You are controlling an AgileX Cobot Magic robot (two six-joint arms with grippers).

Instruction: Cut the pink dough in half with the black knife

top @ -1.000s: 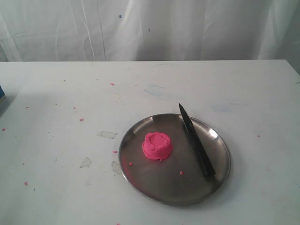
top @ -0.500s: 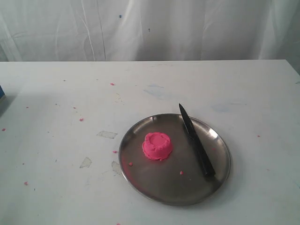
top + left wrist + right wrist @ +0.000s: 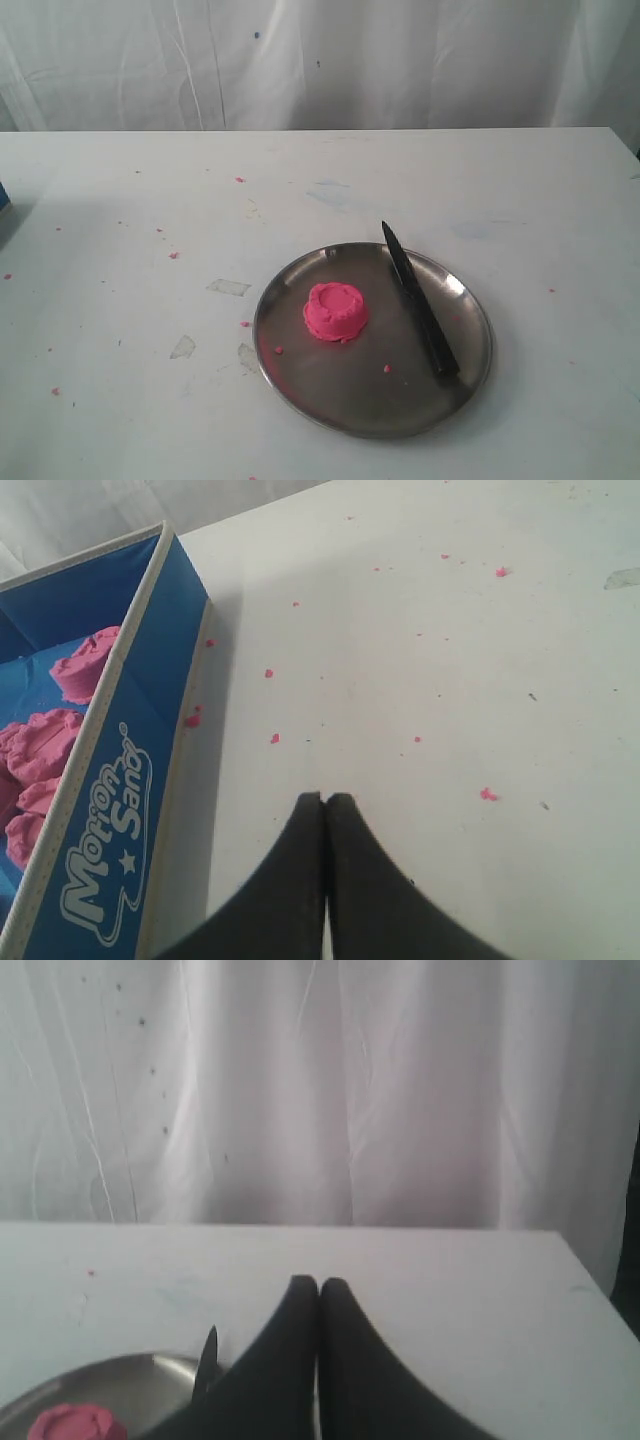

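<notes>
Two grippers, both empty: left gripper (image 3: pixel 325 798) pinched closed on nothing above bare tabletop, just beside a blue box (image 3: pixel 150 680) with pink sand lumps (image 3: pixel 85 665) inside; right gripper (image 3: pixel 319 1282) likewise clamped closed on nothing, held back from the work and not touching it. Neither visible in the exterior view. Nearest in that view, the steel plate (image 3: pixel 340 395) on the white table (image 3: pixel 120 250), with a stray pink crumb (image 3: pixel 387 369) on its bare floor. Next, left of the plate's centre, the pink dough (image 3: pixel 336 311): one whole round mound, dimpled on top, with no slit or seam to be seen. Beyond and to its right, well apart from it, the black knife (image 3: pixel 416 298), lying flat across the plate, handle toward the near rim, pointed tip poking out past the far rim, touched by nothing. Farther back, scattered pink specks on the table, then the white curtain (image 3: pixel 400 60). By this evidence, task not yet begun. Left to do, as a judgement: take the knife by its handle, bring the blade over the mound's middle, press down to the plate, part the halves.
</notes>
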